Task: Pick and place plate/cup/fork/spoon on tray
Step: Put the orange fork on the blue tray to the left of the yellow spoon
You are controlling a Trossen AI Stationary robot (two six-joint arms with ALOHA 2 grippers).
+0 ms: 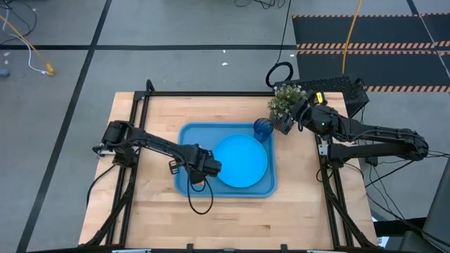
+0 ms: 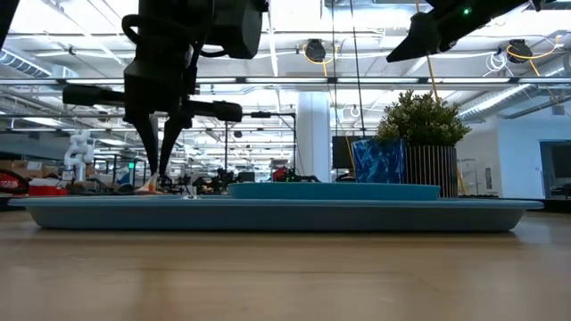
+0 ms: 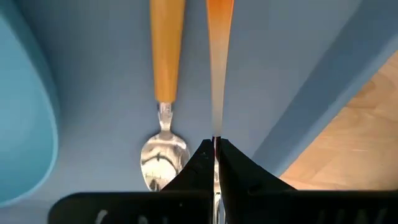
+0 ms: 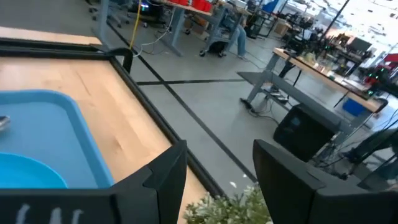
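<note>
The left pincer (image 1: 209, 167) hangs low over the tray (image 1: 186, 184), at about 9 o'clock from the plate (image 1: 241, 161), and is pinched tight on the fork (image 3: 219, 74). In the left wrist view the fork's thin orange handle runs out from between the closed tips, while the spoon (image 3: 165, 112) lies flat on the tray floor just beside it, handle parallel, bowl near the tips. The plate sits in the tray's 3 o'clock half, and the cup (image 1: 262, 129) stands at the tray's 1 o'clock corner, touching or almost touching the plant (image 1: 285, 102); whether the cup is fully inside the rim I cannot tell. The right pincer (image 4: 214, 168) waits with its jaws part open, raised over the plant at the tabletop's 2 o'clock edge.

By my reading, 3 of the 4 items are already placed and the fork is about to be released.

Risks from here:
1. The grip is on a thin edge of the fork, so it may swivel or drop askew when let go.
2. Fork and spoon are so close that opening the tips could nudge the spoon, or land the fork on top of it.
3. Releasing from any height could bounce the fork toward the rim.
</note>
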